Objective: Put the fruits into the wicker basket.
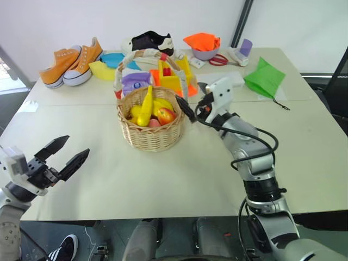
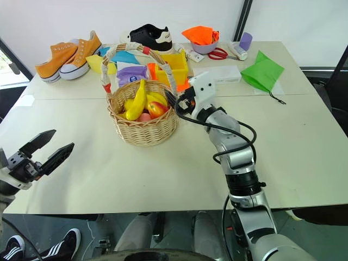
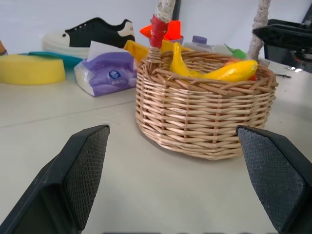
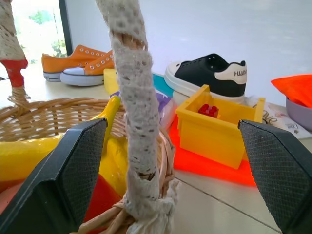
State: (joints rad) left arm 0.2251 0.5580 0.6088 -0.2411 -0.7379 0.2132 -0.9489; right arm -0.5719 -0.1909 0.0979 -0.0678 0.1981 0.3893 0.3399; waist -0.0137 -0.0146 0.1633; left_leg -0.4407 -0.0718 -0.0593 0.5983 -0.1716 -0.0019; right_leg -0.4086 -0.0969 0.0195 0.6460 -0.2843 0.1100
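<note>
Right gripper (image 1: pixel 191 102) stretched out from a raised, bent forearm, reaching level toward the wicker basket (image 1: pixel 150 132), jaws spread wide and holding nothing. Fingertips right at the basket's near-right rim, straddling the base of the lace-wrapped handle (image 4: pixel 136 122) in the right wrist view; contact with wicker or handle cannot be told. Left gripper (image 1: pixel 64 155) well apart from the basket, low and off to the basket's left-front, close to the table's (image 1: pixel 163 185) front edge, pointing toward the basket with both black fingers (image 3: pixel 78 175) splayed open and empty.

Banana (image 1: pixel 145 106) lying on top of the other fruit inside the basket, stem end toward the far rim, tip poking above the wicker. Red-and-yellow fruit (image 1: pixel 165 115) also inside, just right of the banana, tucked below the rim beside more yellow fruit.

Behind the basket, crowded: purple tissue pack (image 1: pixel 135 82) just beyond the far rim, yellow plastic box (image 1: pixel 171 76) just behind and to the right on an orange sheet, black sneaker (image 1: pixel 149 41) farther back, orange sneakers (image 1: pixel 70 61) far back-left. Green cloth (image 1: pixel 265 79) well off to the basket's right-rear.

In front of the basket and to its left, wide bare tabletop between the left gripper and the wicker. To the basket's right, bare surface apart from the right arm and its looping black cable (image 1: pixel 255 147).
</note>
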